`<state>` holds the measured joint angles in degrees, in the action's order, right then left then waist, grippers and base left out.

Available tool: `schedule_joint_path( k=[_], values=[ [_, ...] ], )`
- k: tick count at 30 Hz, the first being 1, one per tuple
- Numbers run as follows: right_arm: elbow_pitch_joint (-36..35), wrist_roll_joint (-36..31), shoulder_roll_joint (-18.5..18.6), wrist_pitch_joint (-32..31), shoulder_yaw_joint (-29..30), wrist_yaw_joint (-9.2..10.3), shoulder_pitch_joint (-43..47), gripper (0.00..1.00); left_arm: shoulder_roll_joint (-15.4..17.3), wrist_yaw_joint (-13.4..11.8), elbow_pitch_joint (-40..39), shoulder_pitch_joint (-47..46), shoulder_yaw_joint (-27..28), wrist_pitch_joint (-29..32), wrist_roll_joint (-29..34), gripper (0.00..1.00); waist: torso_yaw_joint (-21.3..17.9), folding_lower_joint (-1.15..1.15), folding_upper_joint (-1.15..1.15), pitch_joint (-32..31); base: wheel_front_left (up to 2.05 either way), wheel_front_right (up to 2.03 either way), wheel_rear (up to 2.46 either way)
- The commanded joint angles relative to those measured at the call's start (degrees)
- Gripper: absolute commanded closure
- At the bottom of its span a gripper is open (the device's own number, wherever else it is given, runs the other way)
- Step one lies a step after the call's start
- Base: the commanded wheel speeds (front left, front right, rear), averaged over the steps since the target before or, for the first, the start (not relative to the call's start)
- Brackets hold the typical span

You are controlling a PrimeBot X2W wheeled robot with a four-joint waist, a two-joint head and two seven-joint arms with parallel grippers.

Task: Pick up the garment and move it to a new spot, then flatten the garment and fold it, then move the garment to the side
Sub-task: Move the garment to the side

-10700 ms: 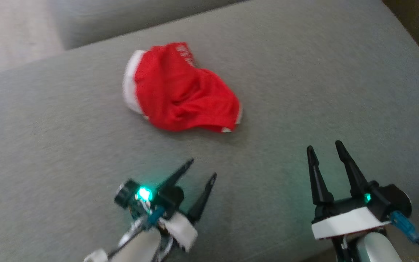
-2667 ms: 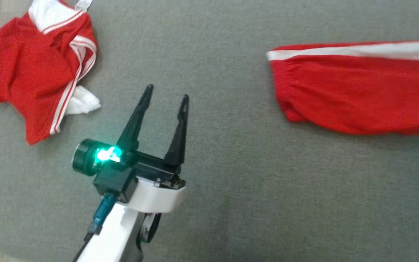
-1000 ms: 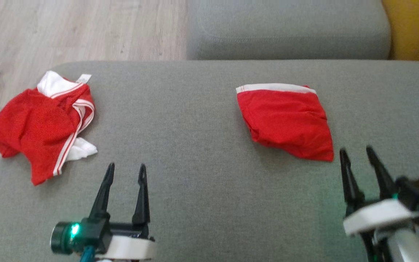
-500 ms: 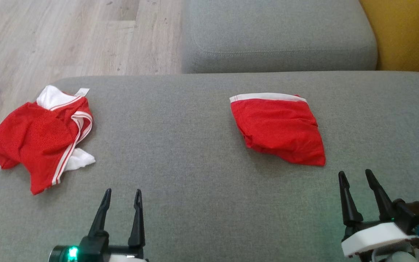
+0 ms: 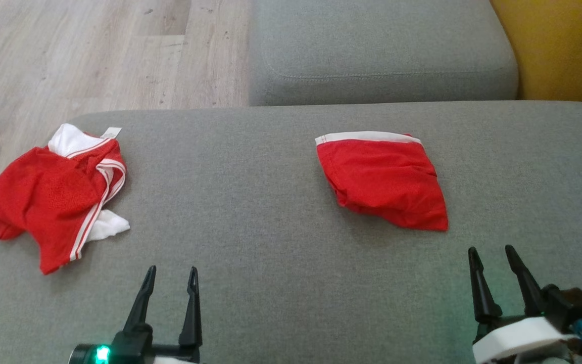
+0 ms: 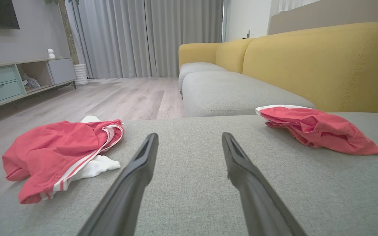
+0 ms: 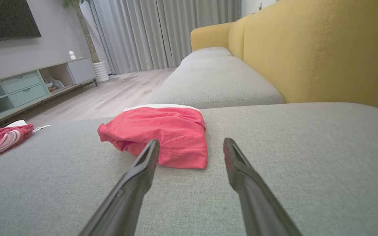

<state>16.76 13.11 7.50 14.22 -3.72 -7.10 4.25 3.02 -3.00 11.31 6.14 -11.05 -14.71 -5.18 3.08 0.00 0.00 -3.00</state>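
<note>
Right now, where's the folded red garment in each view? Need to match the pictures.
Head view: folded red garment lies right of centre, up the picture from the right gripper.
Left wrist view: folded red garment at the right side, mid-height.
Right wrist view: folded red garment centre-left, mid-height.
Shared landmark: yellow sofa back, beyond the garment in every view.

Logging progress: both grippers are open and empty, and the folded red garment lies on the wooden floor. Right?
No. The folded red garment lies on the grey sofa cushion, not the floor, as the head view shows. The left gripper and right gripper are open and empty.
</note>
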Motion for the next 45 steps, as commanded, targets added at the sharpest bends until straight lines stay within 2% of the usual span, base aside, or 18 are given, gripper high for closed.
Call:
schedule_joint_path(
  k=[1, 8, 14, 19, 23, 27, 30, 31, 32, 33, 34, 39, 45],
  values=[
    [-1.5, 0.3, 0.3, 0.8, -1.6, -0.39, -1.6, 0.00, -0.1, -0.1, -1.8, -2.0, 2.1, -0.3, 0.5, 0.00, -0.1, 0.00, 0.00, 0.3, 0.00, 0.00, 0.00],
    [-0.8, 0.5, 0.3, 0.8, -1.7, -0.39, -3.8, 0.00, -0.1, 0.0, -2.5, -2.6, 2.1, -0.3, 1.2, 0.00, -0.5, 0.00, 0.00, 2.6, 0.00, 0.00, 0.00],
    [1.3, 1.1, 1.3, 0.8, -0.6, -0.39, -13.7, 0.00, -0.1, 1.1, -3.5, -5.5, 2.4, -0.3, 2.0, 0.00, -0.8, 0.00, 0.00, 9.3, 0.00, 0.00, 0.00],
    [12.0, 2.8, 3.2, -0.7, 0.1, -0.39, -25.4, 0.00, -0.1, 1.7, -4.2, -9.3, 1.4, -0.3, 1.7, 0.00, 0.7, 0.00, 0.00, 14.0, 0.00, 0.00, 0.00],
    [21.9, 7.6, 5.0, -7.9, -0.9, -0.39, -33.3, 0.00, -0.1, 1.8, -3.9, -10.9, 0.0, -0.3, 0.4, 0.00, 2.1, 0.00, 0.00, 15.9, 0.00, 0.00, 0.00],
    [28.1, 12.1, 6.6, -12.6, -4.7, -0.39, -37.5, 0.00, -0.1, 1.7, -3.4, -11.6, -0.7, -0.3, -0.2, 0.00, 3.4, 0.00, 0.00, 17.4, 0.00, 0.00, 0.00],
    [30.3, 14.4, 6.9, -14.7, -7.1, -0.39, -38.4, 0.00, -0.1, 1.6, -3.3, -11.9, -0.6, -0.3, -0.4, 0.00, 3.8, 0.00, 0.00, 18.0, 0.00, 0.00, 0.00],
    [31.2, 15.5, 7.0, -15.8, -8.5, -0.39, -38.7, 0.10, -0.1, 1.6, -3.3, -12.0, -0.6, -0.3, -0.5, 0.00, 3.9, 0.00, 0.00, 18.3, 0.00, 0.00, 0.00],
    [31.7, 16.6, 7.2, -16.6, -9.8, -0.39, -38.9, 0.47, -0.1, 1.6, -3.3, -12.2, -0.6, -0.3, -0.5, 0.00, 4.0, 0.00, 0.00, 18.5, 0.00, 0.00, 0.00],
    [32.0, 18.0, 7.3, -16.9, -10.8, -0.39, -39.2, 0.71, -0.1, 1.5, -3.3, -12.3, -0.5, -0.3, -0.6, 0.00, 4.0, 0.00, 0.00, 18.8, 0.00, 0.00, 0.00],
    [32.1, 19.1, 7.6, -16.8, -11.7, -0.39, -39.5, 1.00, -0.1, 1.5, -3.4, -12.5, -0.5, -0.3, -0.6, 0.00, 3.9, 0.00, 0.00, 19.0, 0.00, 0.00, 0.00],
    [32.3, 21.4, 10.8, -14.3, -16.0, -0.39, -40.9, 1.00, -0.1, 1.2, -3.7, -12.7, 0.3, -0.3, -0.5, 0.00, 2.3, 0.00, 0.00, 19.8, 0.00, 0.00, 0.00],
    [32.9, 21.8, 18.0, -12.9, -17.8, -0.39, -42.8, 1.00, -0.1, 2.3, -4.1, -13.4, 1.3, -0.3, 0.2, 0.00, -1.9, 0.00, 0.00, 22.7, 0.00, 0.00, 0.00]
  ],
)
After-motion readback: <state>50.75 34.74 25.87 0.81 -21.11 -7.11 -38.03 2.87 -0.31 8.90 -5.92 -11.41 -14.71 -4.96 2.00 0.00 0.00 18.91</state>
